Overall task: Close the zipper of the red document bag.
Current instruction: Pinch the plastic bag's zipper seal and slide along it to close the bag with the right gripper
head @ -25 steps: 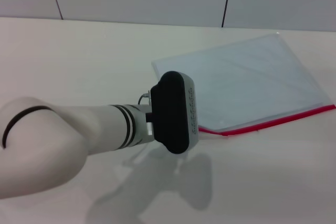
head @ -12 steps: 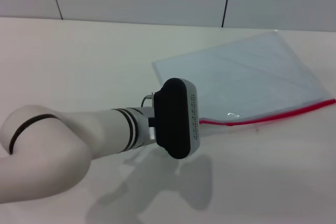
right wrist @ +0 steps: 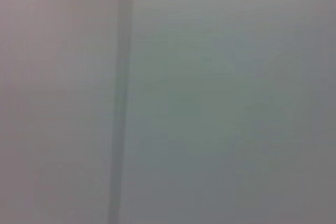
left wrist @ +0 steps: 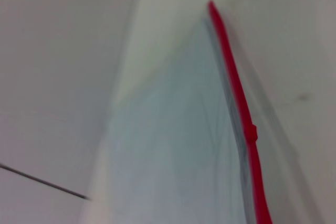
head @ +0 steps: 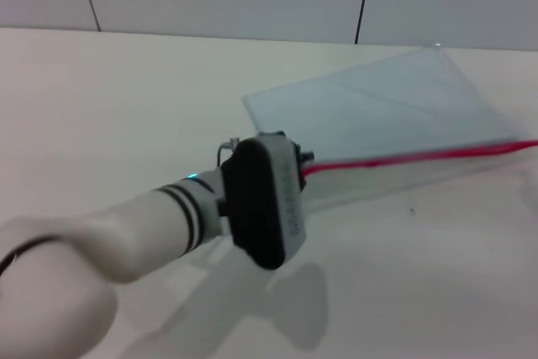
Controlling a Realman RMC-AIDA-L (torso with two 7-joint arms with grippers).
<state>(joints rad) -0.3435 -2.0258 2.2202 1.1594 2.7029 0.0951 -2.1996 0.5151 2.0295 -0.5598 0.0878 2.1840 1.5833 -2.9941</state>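
L gripper (head: 301, 160) at near-left end of zipper (head: 420, 157) on red document bag (head: 378, 111); fingers hidden, can't tell. Step: gripping zipper's left end. Next: hold edge up while R gripper comes to zipper. R arm unseen.

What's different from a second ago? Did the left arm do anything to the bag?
The left gripper has moved up and back at the near-left end of the zipper, and that red edge has risen off the table, lifting the near side of the red document bag. Its fingers are hidden behind the wrist, so a grasp is likely but unconfirmed. The bag's far edge has stayed down in place. The right arm remains out of sight.
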